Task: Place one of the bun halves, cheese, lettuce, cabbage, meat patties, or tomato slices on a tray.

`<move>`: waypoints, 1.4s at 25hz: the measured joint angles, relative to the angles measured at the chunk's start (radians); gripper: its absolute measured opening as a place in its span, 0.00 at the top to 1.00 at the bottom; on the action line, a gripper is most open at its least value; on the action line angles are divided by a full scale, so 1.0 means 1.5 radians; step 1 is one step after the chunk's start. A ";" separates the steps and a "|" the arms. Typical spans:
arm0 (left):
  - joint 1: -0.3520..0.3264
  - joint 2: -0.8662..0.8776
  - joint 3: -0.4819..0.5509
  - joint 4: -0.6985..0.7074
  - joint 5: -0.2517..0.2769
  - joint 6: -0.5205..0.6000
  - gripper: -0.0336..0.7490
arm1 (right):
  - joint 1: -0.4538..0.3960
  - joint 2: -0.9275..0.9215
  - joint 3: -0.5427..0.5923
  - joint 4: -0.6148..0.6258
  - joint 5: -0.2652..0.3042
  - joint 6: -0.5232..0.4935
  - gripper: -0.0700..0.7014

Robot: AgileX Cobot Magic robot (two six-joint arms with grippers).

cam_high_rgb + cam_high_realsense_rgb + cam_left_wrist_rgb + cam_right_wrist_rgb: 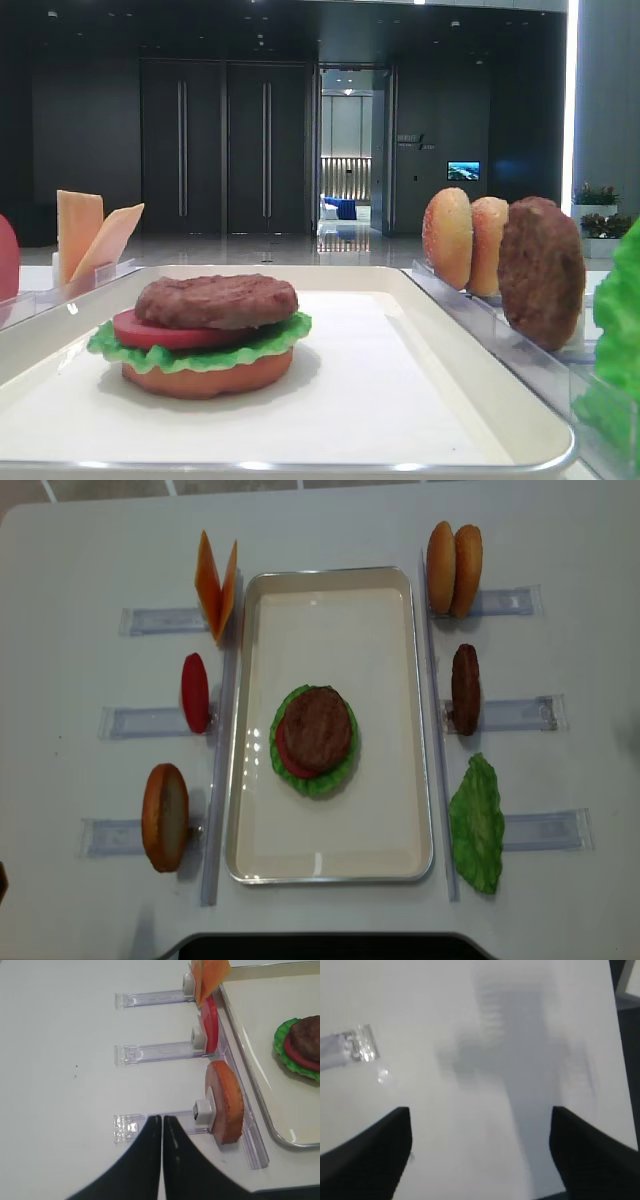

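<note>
White tabletop [90,540] carries the cream-white rectangular rimmed tray [330,865] at centre. On it, slightly toward 7 o'clock, a stack: orange-brown bun half [208,378], ruffled green lettuce [345,773], red tomato slice [150,332], rough dark brown meat patty [318,728] on top. Left hand [162,1122] clenched, empty. Right hand [480,1120] released, empty.

White matte tabletop [80,540] carries six clear plastic rectangular holder strips [160,620]: three at 9 o'clock, three at 3 o'clock. Dark double doors [225,148] stand at 12 o'clock beyond.
</note>
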 joint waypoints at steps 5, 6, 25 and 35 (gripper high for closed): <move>0.000 0.000 0.000 0.000 0.000 0.000 0.96 | 0.000 -0.179 0.148 0.000 0.004 0.000 0.21; 0.000 0.000 0.000 0.000 0.000 0.000 0.96 | 0.000 -0.218 0.174 0.000 0.004 0.001 0.21; 0.000 0.000 0.000 0.000 0.000 0.000 0.96 | 0.000 -0.779 0.347 0.053 -0.007 -0.026 0.21; 0.000 0.000 0.000 0.000 0.000 0.000 0.96 | 0.000 -0.879 0.351 0.053 -0.008 -0.031 0.21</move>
